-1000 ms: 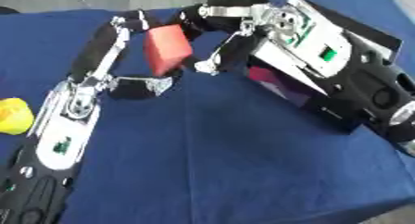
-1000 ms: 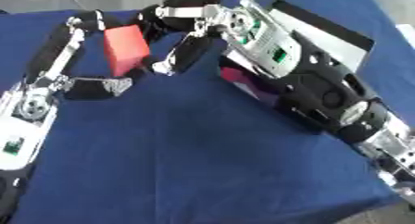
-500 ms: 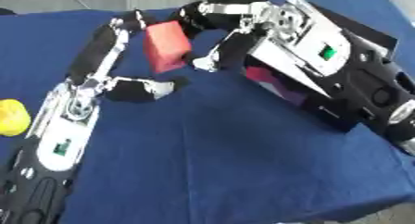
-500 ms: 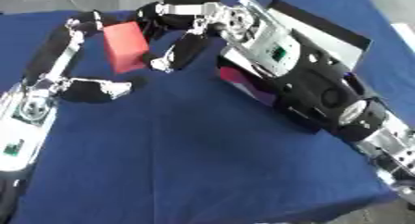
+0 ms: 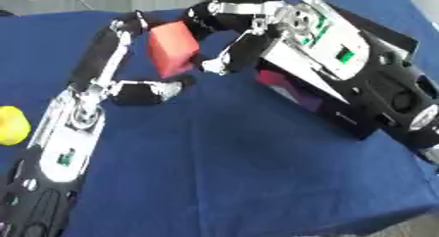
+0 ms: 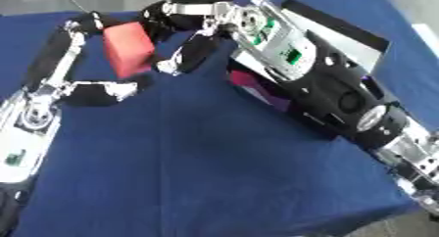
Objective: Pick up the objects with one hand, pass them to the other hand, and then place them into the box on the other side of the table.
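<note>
The left hand [image 5: 129, 59] and right hand [image 5: 225, 33] both curl their fingers on the red block [image 5: 173, 49], held above the blue tablecloth [image 5: 231, 172]. Right of the block sits a black box [image 5: 377, 64]; far left, a yellow object [image 5: 12, 126]. Grey floor shows beyond the cloth.

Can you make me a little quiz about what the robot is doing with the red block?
1. True or false: the red block lies flat on the blue tablecloth.
2. Which hands touch the block? A) only the left hand B) only the right hand C) both
3. What colour is the thing at the table's left edge?

Key: 1. False, it is held up between the hands. 2. C. 3. Yellow: the yellow object.
</note>
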